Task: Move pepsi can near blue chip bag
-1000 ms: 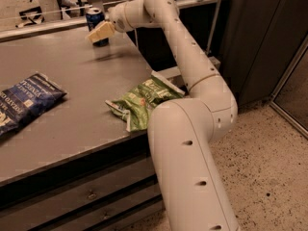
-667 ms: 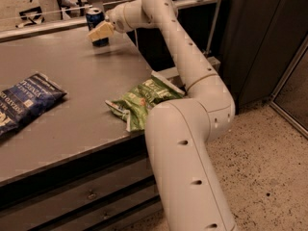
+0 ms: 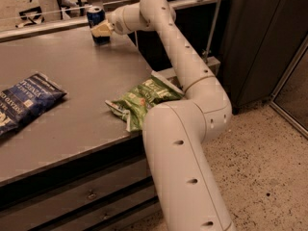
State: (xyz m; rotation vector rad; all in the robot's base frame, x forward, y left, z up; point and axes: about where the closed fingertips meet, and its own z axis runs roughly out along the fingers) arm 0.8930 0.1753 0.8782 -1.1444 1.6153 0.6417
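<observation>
The pepsi can [image 3: 95,18] stands upright at the far edge of the grey table [image 3: 77,81]; it is blue with a silver top. My gripper [image 3: 101,31] is right at the can, against its near right side and covering part of it. The can's base still looks to be on the table top. The blue chip bag [image 3: 25,101] lies flat at the left edge of the table, partly cut off by the frame, well away from the can and the gripper.
A green chip bag [image 3: 144,99] lies at the table's right front edge, next to my arm's lower link [image 3: 185,167]. A dark cabinet [image 3: 260,42] stands to the right. Speckled floor lies below on the right.
The arm has shifted very slightly to the left at the can. The can has shifted slightly to the back right; both bags stay in place.
</observation>
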